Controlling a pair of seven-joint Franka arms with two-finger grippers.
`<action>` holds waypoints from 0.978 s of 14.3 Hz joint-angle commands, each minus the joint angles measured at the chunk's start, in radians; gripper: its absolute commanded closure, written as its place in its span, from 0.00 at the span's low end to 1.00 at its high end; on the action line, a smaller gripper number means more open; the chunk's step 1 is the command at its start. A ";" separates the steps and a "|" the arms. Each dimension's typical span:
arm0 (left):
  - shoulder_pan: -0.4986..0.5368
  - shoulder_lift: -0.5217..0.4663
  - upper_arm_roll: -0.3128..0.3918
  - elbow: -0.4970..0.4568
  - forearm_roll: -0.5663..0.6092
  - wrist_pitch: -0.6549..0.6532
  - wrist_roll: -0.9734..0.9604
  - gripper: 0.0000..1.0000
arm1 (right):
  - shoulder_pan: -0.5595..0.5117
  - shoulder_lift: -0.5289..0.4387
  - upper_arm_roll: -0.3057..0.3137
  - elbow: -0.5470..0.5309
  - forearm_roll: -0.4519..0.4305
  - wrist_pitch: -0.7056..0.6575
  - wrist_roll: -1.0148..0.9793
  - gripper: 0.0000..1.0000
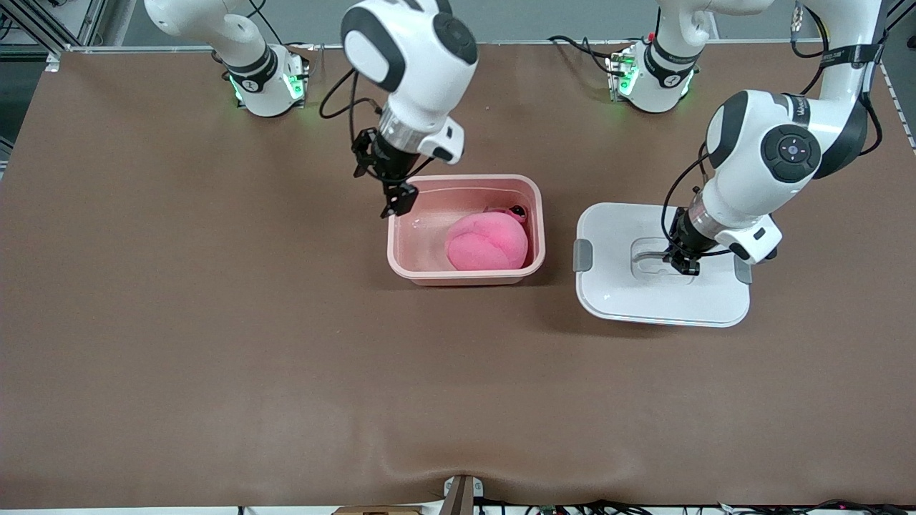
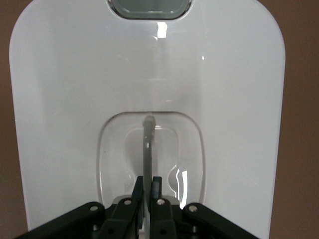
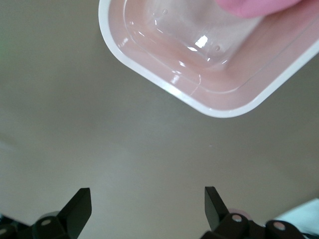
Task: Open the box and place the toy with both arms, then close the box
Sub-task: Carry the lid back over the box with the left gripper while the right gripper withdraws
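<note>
The pink tub of the box [image 1: 401, 252] stands open mid-table with the pink plush toy [image 1: 488, 243] inside it; one eye shows at its edge. The white lid [image 1: 622, 293] hangs in the air beside the tub, toward the left arm's end. My left gripper [image 1: 681, 266] is shut on the lid's grey handle bar [image 2: 148, 149] in the recessed centre. My right gripper [image 1: 396, 204] is open and empty, up in the air over the tub's corner toward the right arm's end. In the right wrist view the tub's rim [image 3: 164, 87] and the toy's edge [image 3: 249, 6] show above the open fingers [image 3: 79, 204].
A grey clip [image 1: 582, 255] sits on the lid's side facing the tub; another clip [image 2: 148, 9] shows in the left wrist view. Brown table surface [image 1: 215, 322] spreads all round. Both arm bases stand along the table's back edge.
</note>
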 commanded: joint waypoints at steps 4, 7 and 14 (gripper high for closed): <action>-0.009 -0.025 -0.114 0.017 0.004 0.003 -0.162 1.00 | -0.277 -0.034 0.014 0.004 0.187 -0.008 0.008 0.00; -0.016 -0.012 -0.172 0.057 0.005 0.001 -0.262 1.00 | -0.446 -0.057 0.016 -0.002 0.227 -0.010 0.008 0.00; -0.080 0.063 -0.248 0.172 0.007 -0.005 -0.459 1.00 | -0.708 -0.138 0.014 -0.036 0.237 -0.002 0.248 0.00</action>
